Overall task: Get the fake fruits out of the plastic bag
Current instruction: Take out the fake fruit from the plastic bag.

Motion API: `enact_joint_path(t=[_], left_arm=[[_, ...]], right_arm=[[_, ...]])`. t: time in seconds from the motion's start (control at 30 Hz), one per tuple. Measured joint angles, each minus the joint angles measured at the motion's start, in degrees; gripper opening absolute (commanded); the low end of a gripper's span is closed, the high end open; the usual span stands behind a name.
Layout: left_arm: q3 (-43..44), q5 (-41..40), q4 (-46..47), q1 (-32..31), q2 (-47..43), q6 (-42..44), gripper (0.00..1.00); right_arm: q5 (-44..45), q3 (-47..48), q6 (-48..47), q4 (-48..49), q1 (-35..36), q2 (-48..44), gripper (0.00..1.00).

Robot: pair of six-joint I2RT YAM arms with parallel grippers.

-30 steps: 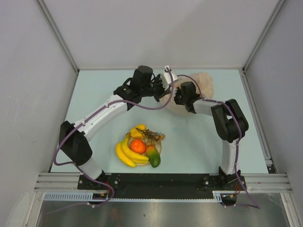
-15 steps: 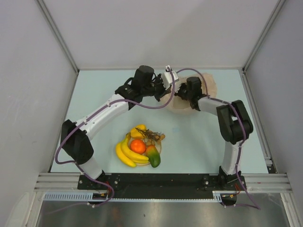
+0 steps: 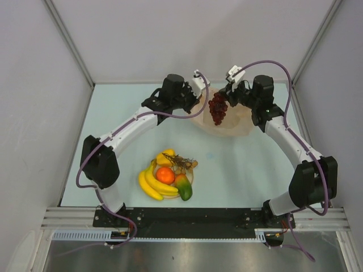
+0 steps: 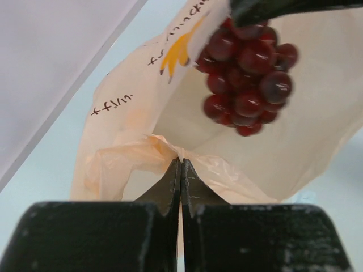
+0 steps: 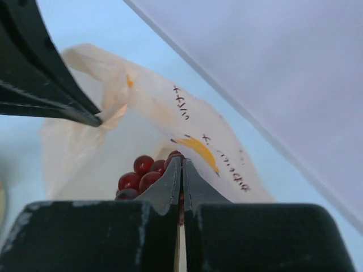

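The peach-beige plastic bag (image 3: 227,122) lies at the back of the table. My left gripper (image 3: 199,97) is shut on the bag's edge (image 4: 170,148) and holds it up. My right gripper (image 3: 223,97) is shut on the dark red grape bunch (image 3: 217,110), which hangs above the bag's mouth; it also shows in the left wrist view (image 4: 247,79) and the right wrist view (image 5: 142,173). The banana bunch (image 3: 152,184), the orange ball (image 3: 165,175), the yellow pepper piece (image 3: 165,157) and the green-red mango (image 3: 183,187) lie together on the cream plate (image 3: 191,169) near the front.
White walls close in the table at the back and both sides. A metal rail runs along the near edge by the arm bases.
My right arm has swung out to the right and lifted the grape bunch out of the bag. My left gripper still holds the bag's edge, a little further back.
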Motion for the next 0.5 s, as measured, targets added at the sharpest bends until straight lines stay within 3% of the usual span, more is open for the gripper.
enact_joint_path(t=[0.07, 0.1, 0.2, 0.23, 0.27, 0.33, 0.37, 0.5], left_arm=[[0.31, -0.44, 0.13, 0.48, 0.50, -0.79, 0.15], [0.39, -0.57, 0.22, 0.72, 0.70, -1.46, 0.18], [0.52, -0.28, 0.24, 1.01, 0.81, -2.12, 0.42], [0.72, 0.02, 0.13, 1.09, 0.81, -2.27, 0.57], [1.16, 0.87, -0.24, 1.27, 0.81, -2.54, 0.63], [2.16, 2.12, -1.11, 1.46, 0.81, -2.60, 0.95], [2.67, 2.32, -1.42, 1.49, 0.79, -2.47, 1.00], [3.15, 0.59, -2.12, 1.68, -0.37, -2.86, 1.00]], right_arm=[[-0.68, 0.39, 3.48, -0.85, -0.11, -0.13, 0.00], [-0.83, 0.87, 5.16, -1.51, -0.17, -0.13, 0.00], [-1.03, 2.80, 8.85, -3.30, -0.26, -0.44, 0.00], [-1.01, 3.58, 9.84, -3.65, -0.35, -0.72, 0.00], [-1.01, 4.59, 10.60, -4.33, -0.35, -1.14, 0.00], [-0.94, 7.39, 12.11, -5.99, -0.39, -1.99, 0.00], [-0.96, 9.18, 12.70, -6.88, -0.37, -2.43, 0.00], [-1.42, 20.11, 14.82, -12.00, 0.24, -2.73, 0.00]])
